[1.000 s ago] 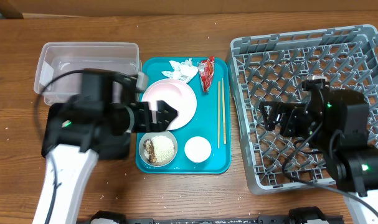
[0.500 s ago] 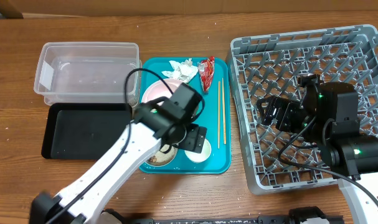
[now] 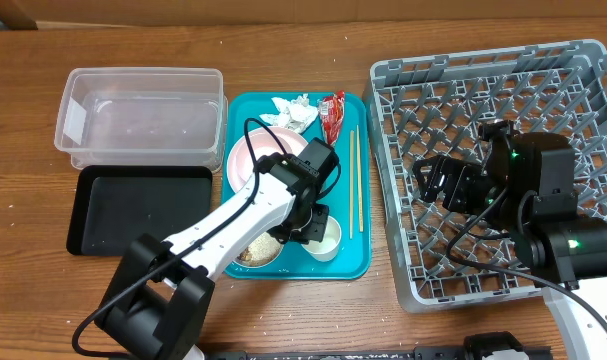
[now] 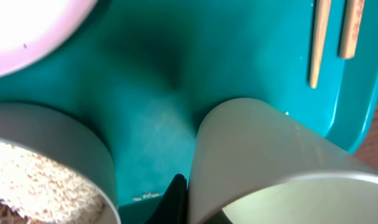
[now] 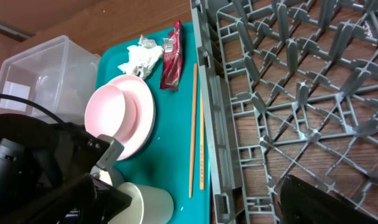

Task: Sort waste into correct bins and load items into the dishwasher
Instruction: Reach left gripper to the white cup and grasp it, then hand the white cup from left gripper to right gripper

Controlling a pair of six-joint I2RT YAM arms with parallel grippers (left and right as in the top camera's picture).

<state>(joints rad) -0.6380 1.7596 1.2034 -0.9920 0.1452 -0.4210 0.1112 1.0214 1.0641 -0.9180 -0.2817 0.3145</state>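
- Table [image 3: 283, 40]: brown wood; carries everything listed below.
- Grey dish rack [image 3: 483, 55]: square, on the right; grid base, upright pegs, no dishes in it.
- Clear plastic tub [image 3: 73, 120]: upper left, nothing visible inside.
- Black tray [image 3: 133, 215]: shallow, just in front of the tub, nothing visible inside.
- Teal tray [image 3: 343, 255]: between the bins and the rack; holds all the dishes and waste.
- Right pincer [image 3: 425, 180]: above the rack's left part, fingers apart, holding nothing, well apart from the teal tray's contents.
- Left pincer [image 3: 315, 225]: low over the teal tray's near end, at the white cup. One dark finger [image 4: 176, 194] stands just beside the cup's outer wall, between cup and bowl. The pincer is shut on the cup's wall and grips it.
- Pink plate [image 5: 142, 118]: on the tray's left half, partly under the left arm.
- Smaller pink dish [image 5: 111, 112]: lying on the plate.
- White bowl [image 3: 258, 250]: near-left corner of the tray, just left of the cup.
- Rice-like scraps [image 4: 33, 177]: inside the bowl.
- White cup [image 3: 329, 242]: tilted, just right of the bowl.
- Chopsticks [image 3: 352, 180]: side by side along the tray's right edge.
- Red wrapper [image 3: 331, 115]: far end of the tray.
- White napkin [image 3: 293, 112]: crumpled, just left of the wrapper.
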